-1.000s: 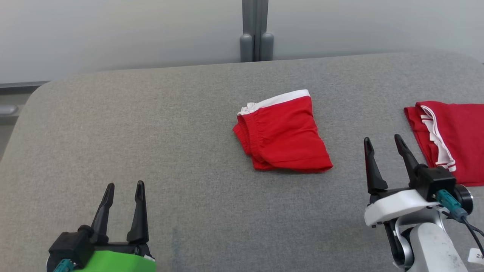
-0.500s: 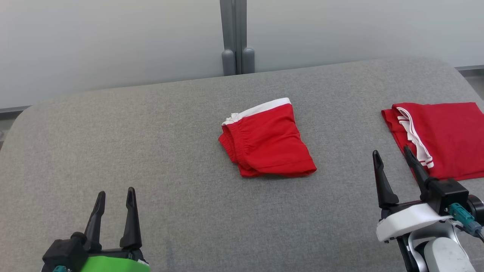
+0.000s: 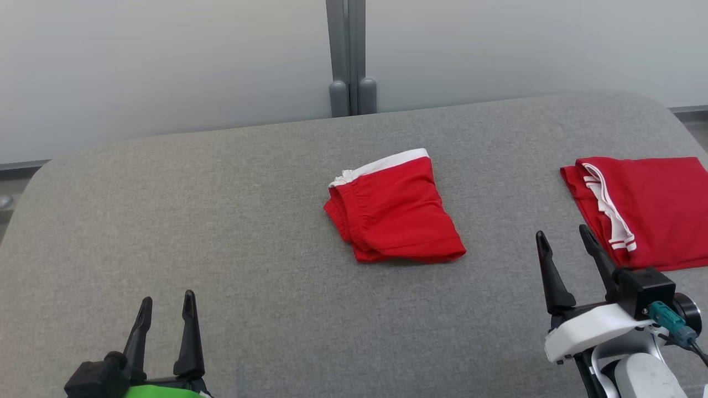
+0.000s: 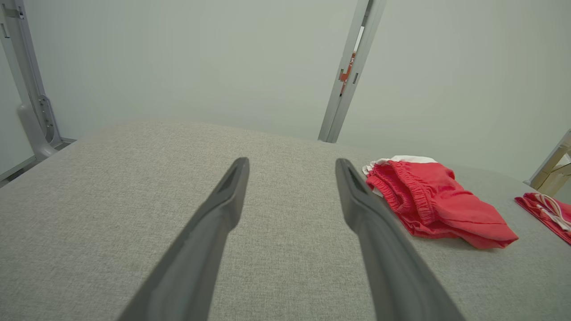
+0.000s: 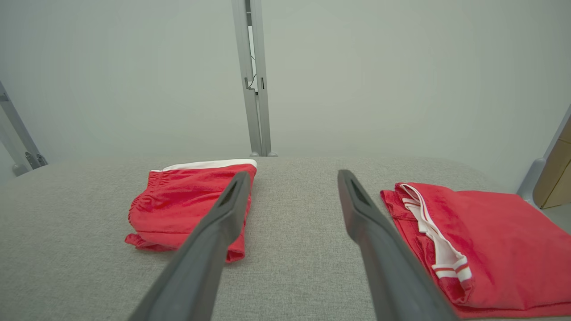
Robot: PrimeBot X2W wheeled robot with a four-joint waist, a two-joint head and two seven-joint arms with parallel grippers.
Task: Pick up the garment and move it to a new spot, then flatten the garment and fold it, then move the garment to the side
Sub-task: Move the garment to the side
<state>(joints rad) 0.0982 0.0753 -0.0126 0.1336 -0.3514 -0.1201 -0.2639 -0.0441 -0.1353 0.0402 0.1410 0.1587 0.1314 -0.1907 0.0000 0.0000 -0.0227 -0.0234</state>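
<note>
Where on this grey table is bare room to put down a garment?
The widest bare patch is the left half of the table, between the red shorts and the left edge, beyond the open left hand. A narrower strip lies between the shorts and the red shirt, beyond the open right hand. The right end is crowded.

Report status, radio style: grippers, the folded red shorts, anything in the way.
Left gripper open, empty. Right gripper open, empty, beside second red garment. Red shorts folded, centre, untouched. Nothing blocking them.
</note>
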